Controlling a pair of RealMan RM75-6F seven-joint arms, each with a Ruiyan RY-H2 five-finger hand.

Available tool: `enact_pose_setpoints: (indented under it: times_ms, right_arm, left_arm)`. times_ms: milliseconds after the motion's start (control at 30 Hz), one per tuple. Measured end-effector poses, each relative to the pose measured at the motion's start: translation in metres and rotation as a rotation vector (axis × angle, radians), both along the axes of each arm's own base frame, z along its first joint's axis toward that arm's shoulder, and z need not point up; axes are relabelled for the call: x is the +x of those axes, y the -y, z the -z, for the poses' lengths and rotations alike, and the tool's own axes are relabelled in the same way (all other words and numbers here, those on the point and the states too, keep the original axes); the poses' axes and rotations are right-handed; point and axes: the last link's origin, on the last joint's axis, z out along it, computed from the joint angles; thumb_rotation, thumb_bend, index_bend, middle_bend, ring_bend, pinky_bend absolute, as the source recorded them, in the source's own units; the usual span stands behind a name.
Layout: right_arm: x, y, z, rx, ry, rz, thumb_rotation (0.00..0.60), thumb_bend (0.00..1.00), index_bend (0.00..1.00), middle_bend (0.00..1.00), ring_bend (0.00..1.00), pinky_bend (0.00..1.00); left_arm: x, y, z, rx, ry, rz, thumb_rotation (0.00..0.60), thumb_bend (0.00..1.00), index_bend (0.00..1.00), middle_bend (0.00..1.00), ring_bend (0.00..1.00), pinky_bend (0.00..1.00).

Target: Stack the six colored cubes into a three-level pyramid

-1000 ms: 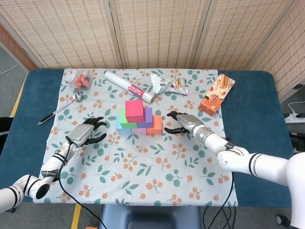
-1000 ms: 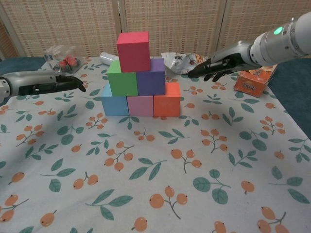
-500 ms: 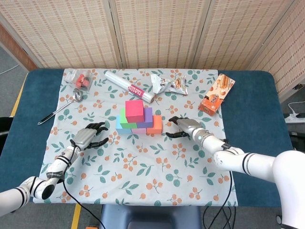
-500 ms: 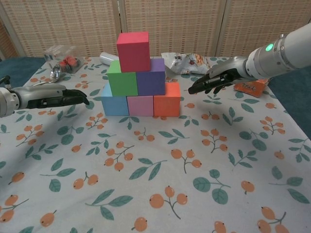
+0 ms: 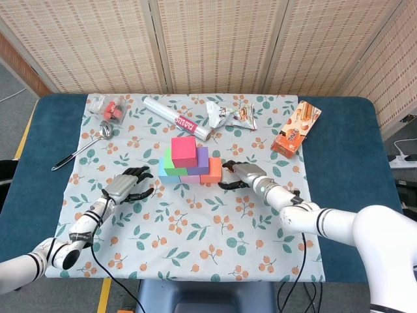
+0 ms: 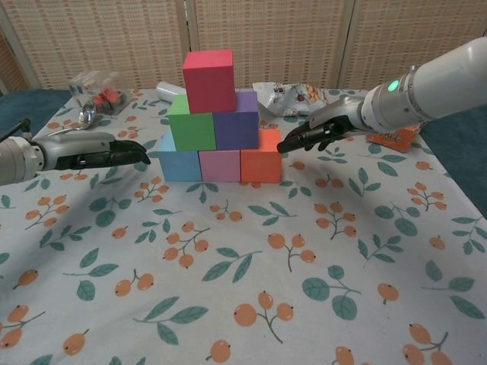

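A three-level pyramid stands mid-table: light blue cube (image 6: 179, 163), pink cube (image 6: 219, 165) and orange cube (image 6: 261, 157) at the bottom, green cube (image 6: 191, 125) and purple cube (image 6: 236, 122) above, red cube (image 6: 208, 79) on top. The red cube (image 5: 184, 151) also shows in the head view. My left hand (image 6: 90, 151) (image 5: 124, 188) hovers just left of the light blue cube, fingers stretched toward it, empty. My right hand (image 6: 319, 131) (image 5: 240, 175) reaches in from the right, its fingertips close to the orange cube; contact cannot be told. It holds nothing.
Behind the pyramid lie a white roll (image 5: 177, 118), a snack bag (image 5: 229, 115) and an orange box (image 5: 296, 128). A plastic pack (image 5: 107, 107) and a ladle (image 5: 83, 147) sit at the back left. The floral cloth (image 6: 251, 289) covers the table.
Both hands have moved inward toward the pyramid's bottom row. The right hand dropped lower and closer to the orange cube; the left hand closed in on the light blue cube.
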Motion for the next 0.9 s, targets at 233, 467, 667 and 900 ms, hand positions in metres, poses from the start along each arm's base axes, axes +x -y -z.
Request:
enact_pose_setpoints:
  times_ms: [233,467,667,900]
  right_arm:
    - [0.003,0.001,0.005,-0.002,0.010,-0.001,0.217,0.44,0.16,0.00,0.00,0.00]
    - [0.006,0.002,0.009,-0.001,0.018,-0.008,0.216,0.44,0.16,0.00,0.00,0.00]
    - [0.007,0.002,0.011,0.001,0.021,-0.007,0.215,0.44,0.16,0.00,0.00,0.00]
    - [0.005,0.002,0.008,-0.004,0.017,-0.009,0.214,0.44,0.15,0.00,0.00,0.00]
  left_arm:
    - [0.006,-0.002,0.005,-0.007,0.007,0.018,0.001,0.30,0.17,0.00,0.00,0.05]
    - [0.010,-0.003,0.008,-0.013,0.009,0.026,0.003,0.30,0.17,0.00,0.00,0.05]
    - [0.011,-0.002,0.008,-0.017,0.014,0.030,0.002,0.30,0.17,0.00,0.00,0.05]
    - [0.010,-0.003,0.006,-0.009,0.014,0.027,0.002,0.30,0.17,0.00,0.00,0.05]
